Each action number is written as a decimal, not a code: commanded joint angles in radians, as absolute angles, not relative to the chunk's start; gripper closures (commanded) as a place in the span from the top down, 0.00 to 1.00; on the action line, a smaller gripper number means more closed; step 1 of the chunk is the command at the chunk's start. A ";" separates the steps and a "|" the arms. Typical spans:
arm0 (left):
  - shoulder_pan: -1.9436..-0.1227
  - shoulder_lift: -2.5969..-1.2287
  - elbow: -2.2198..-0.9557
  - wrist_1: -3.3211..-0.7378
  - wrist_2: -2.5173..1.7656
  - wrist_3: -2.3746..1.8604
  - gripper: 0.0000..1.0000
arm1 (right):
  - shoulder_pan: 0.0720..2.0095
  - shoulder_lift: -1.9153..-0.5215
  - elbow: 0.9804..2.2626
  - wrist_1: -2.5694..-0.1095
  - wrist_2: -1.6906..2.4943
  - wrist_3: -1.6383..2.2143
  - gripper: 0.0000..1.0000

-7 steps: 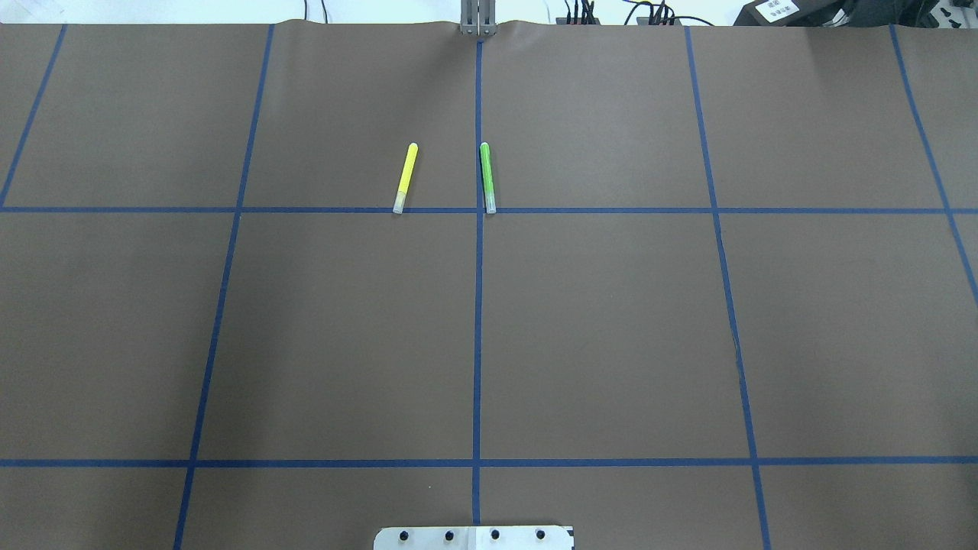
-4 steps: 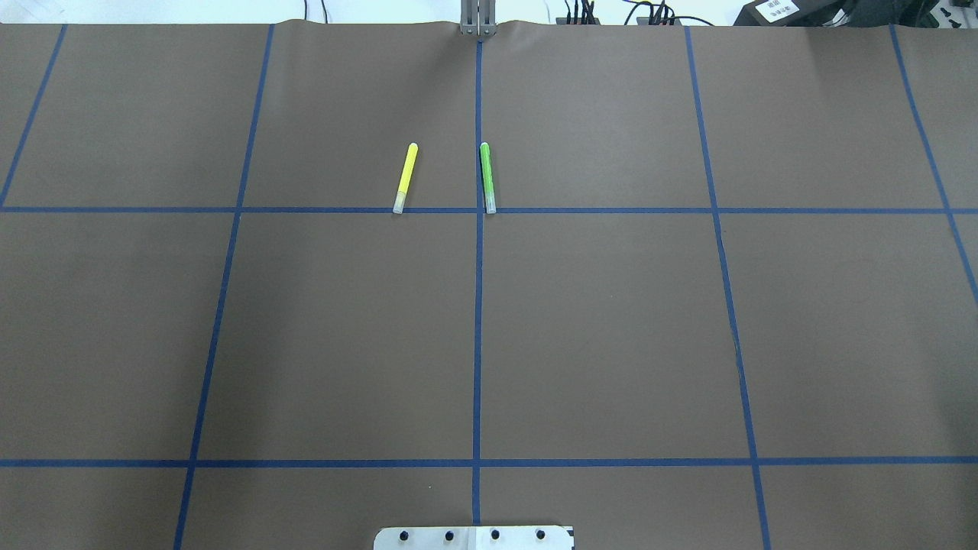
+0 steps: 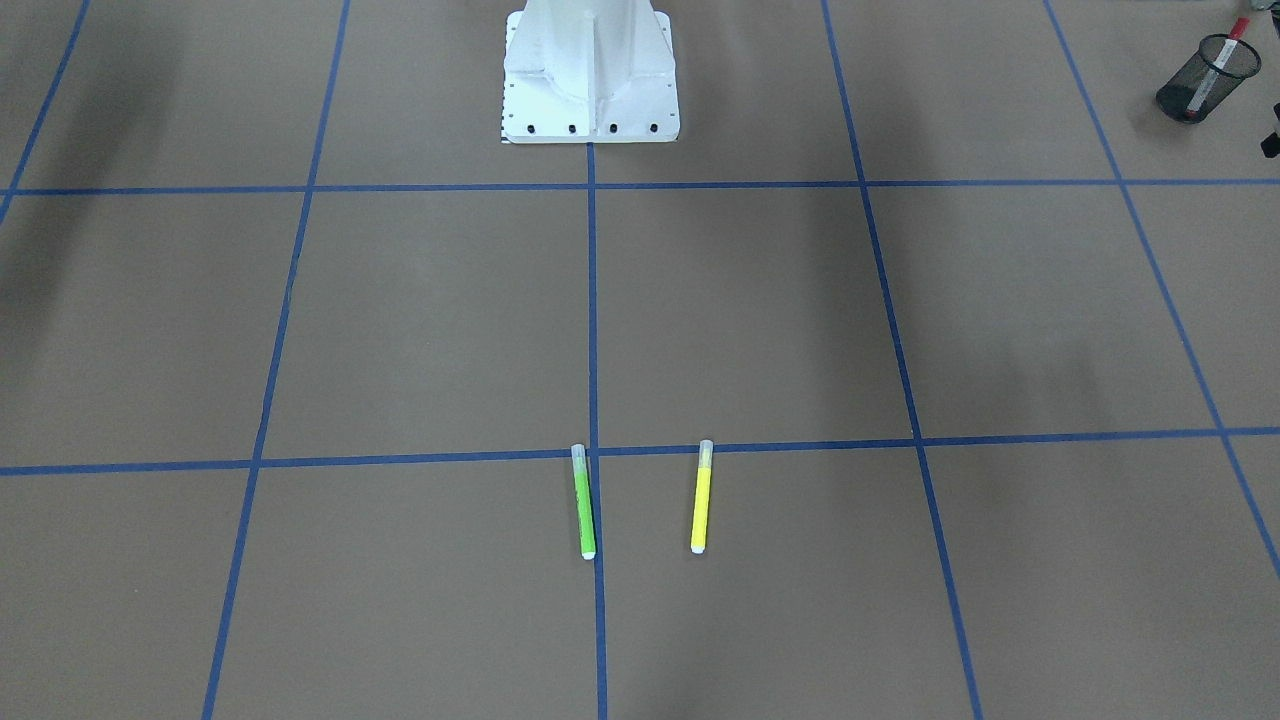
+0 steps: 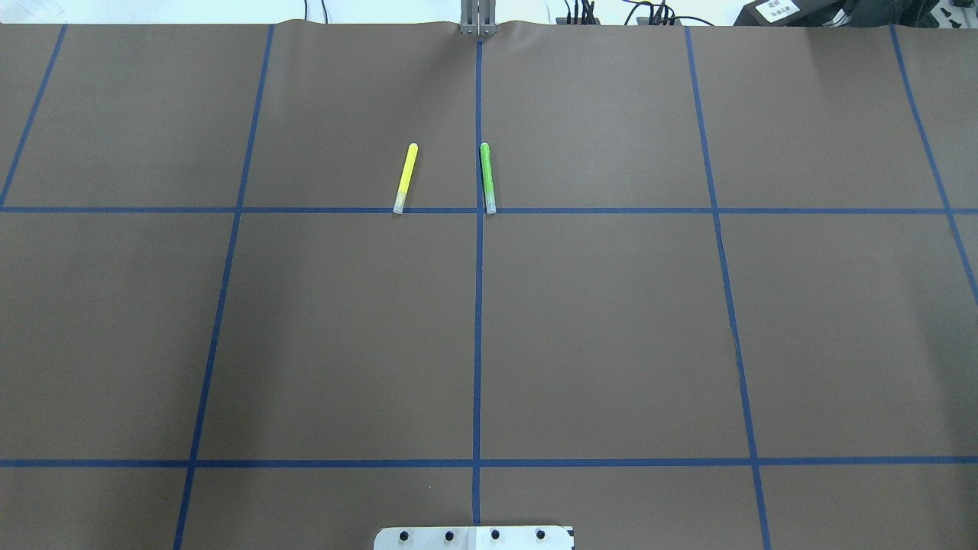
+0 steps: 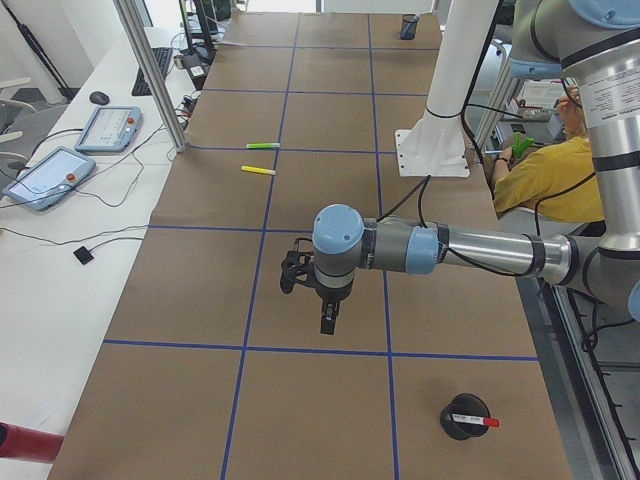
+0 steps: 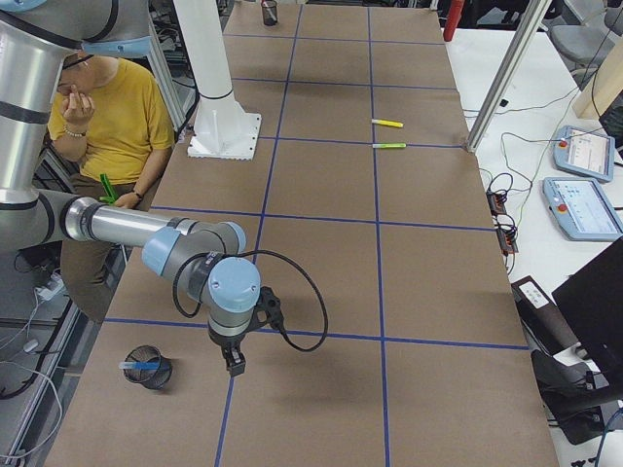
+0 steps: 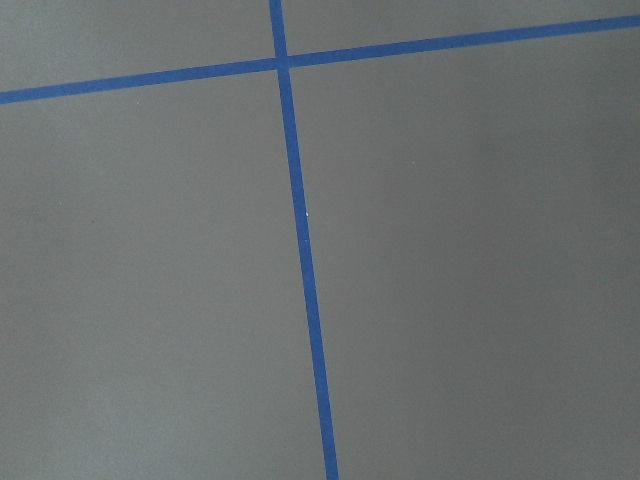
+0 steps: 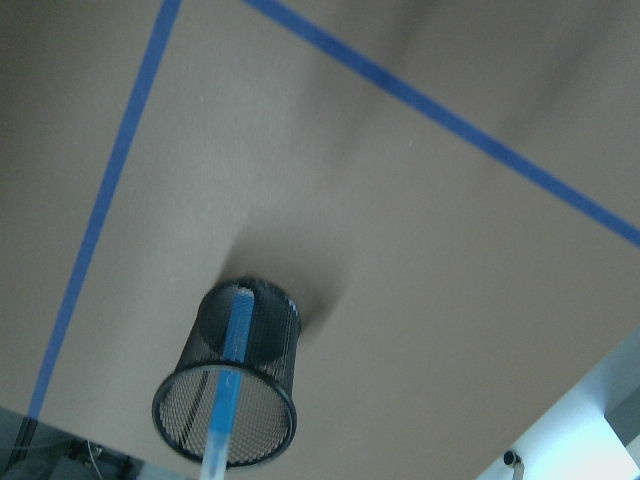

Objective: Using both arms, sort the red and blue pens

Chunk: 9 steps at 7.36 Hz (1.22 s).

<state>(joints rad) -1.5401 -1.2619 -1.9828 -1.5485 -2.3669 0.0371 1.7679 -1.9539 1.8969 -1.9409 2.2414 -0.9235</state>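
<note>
1. Red pen [image 5: 475, 420] sits in left mesh cup [image 5: 452, 430]; left pincer [image 5: 327, 325] near, open or closed unclear.
2. Blue pen [image 8: 234, 350] in right mesh cup [image 8: 190, 362]; right pincer [image 6: 234, 367] beside it, same doubt.
3. Likely sorted: right pincer retreats sideways, clear of cups.
</note>
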 commanded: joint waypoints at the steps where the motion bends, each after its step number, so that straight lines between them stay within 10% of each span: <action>1: -1.540 -1.262 -1.974 -1.548 -2.367 0.037 1.00 | 1.756 -1.817 1.862 -1.939 2.351 -0.771 0.99; 9: -1.539 -1.296 -1.973 -1.546 -2.367 -0.078 1.00 | 1.539 -1.618 1.732 -1.589 2.313 0.095 0.98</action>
